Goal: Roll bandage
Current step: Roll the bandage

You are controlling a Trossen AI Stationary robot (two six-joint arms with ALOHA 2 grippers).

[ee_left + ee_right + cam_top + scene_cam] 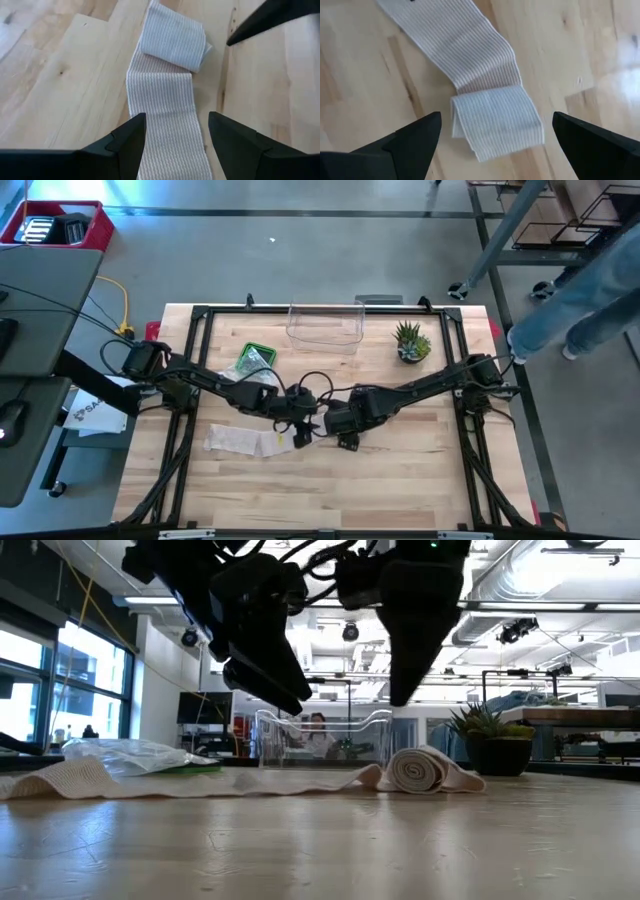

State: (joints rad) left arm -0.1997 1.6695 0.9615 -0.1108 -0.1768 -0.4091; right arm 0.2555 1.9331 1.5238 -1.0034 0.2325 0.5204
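Bandage (420, 770) flat on table (400, 490), partly rolled at one end, long tail unrolled. Left gripper (172, 145) and right gripper (495, 145) both spread above bandage, not touching. Clear container (325, 326) well behind bandage; contents unclear.

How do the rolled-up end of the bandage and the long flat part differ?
The rolled end is wound into a thick spiral standing off the table; the flat part lies stretched out thin. The rolled end looks paler in the left wrist view; the flat part looks more beige. Both share one ribbed weave.

No text or label can be read.
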